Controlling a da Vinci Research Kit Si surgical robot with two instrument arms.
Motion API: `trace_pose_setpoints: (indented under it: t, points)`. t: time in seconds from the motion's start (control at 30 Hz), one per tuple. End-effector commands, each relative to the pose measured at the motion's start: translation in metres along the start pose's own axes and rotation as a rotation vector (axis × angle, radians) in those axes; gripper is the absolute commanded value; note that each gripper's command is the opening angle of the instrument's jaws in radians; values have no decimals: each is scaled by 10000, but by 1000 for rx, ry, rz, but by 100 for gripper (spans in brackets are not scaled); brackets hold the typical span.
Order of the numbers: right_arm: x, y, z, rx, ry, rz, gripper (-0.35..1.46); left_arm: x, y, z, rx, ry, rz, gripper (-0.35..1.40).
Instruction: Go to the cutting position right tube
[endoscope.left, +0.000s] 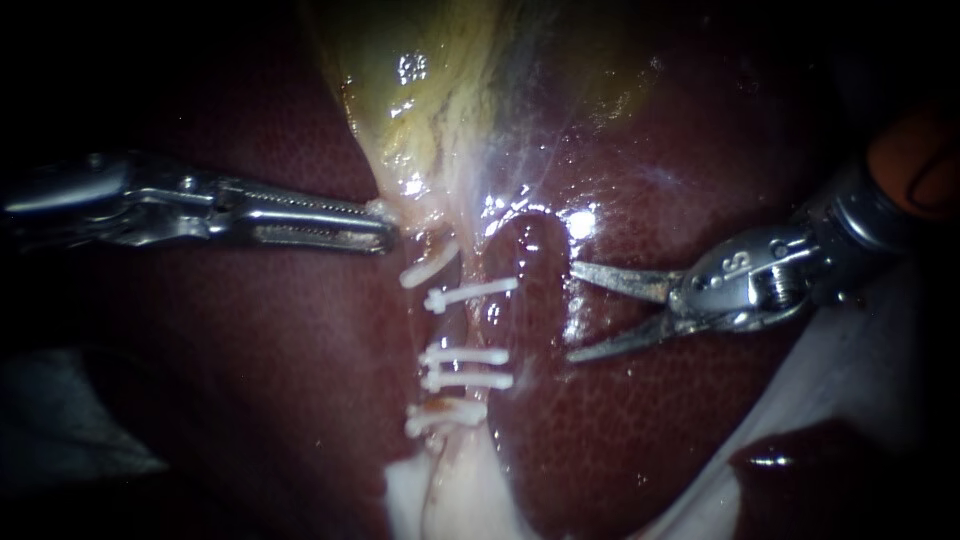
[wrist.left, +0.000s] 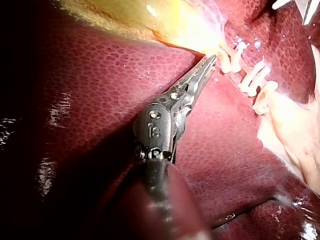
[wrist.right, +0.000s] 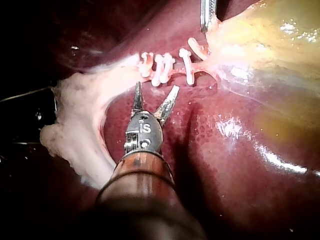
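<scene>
Several white clips (endoscope.left: 466, 368) cross a pale tube (endoscope.left: 462, 325) that runs down from the yellow gallbladder (endoscope.left: 430, 80) over the dark red liver (endoscope.left: 250, 380). I cannot tell which strand is the right tube. My left instrument (endoscope.left: 385, 232) has toothed jaws shut on pale tissue at the gallbladder's neck, which also shows in the left wrist view (wrist.left: 212, 61). My right instrument (endoscope.left: 572, 311) has curved blades standing open to the right of the clips, apart from the tube. In the right wrist view its blades (wrist.right: 155, 95) gape just short of the clips (wrist.right: 160, 67).
Pale fatty tissue (endoscope.left: 450, 495) continues below the lowest clip and spreads beside my right instrument (wrist.right: 75, 120). White sheet-like material (endoscope.left: 850, 380) lies at the lower right of the endoscope view. Wet liver surface (endoscope.left: 620, 420) surrounds the tube.
</scene>
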Motion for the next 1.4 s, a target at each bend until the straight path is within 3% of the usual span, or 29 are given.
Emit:
trace_pose_setpoints:
  t: [0.03,0.3,0.43,0.57,0.73,1.17,1.4]
  points:
    - [0,0,0,-1,0,-1,145,3,1,-4,-1,0,-2,-35]
    - [1,1,1,10,3,0,145,30,8,-46,7,5,-12,-35]
    - [2,1,5,21,11,1,145,35,11,-57,13,9,-3,-35]
    - [1,1,15,54,29,-6,145,36,13,-57,14,9,-4,-35]
    - [-10,-1,43,126,54,76,145,35,14,-56,15,10,-4,-35]
    - [-64,20,103,290,75,261,145,35,18,-55,18,10,-4,-35]
    - [-68,22,125,360,100,298,145,35,18,-55,18,10,-4,-35]
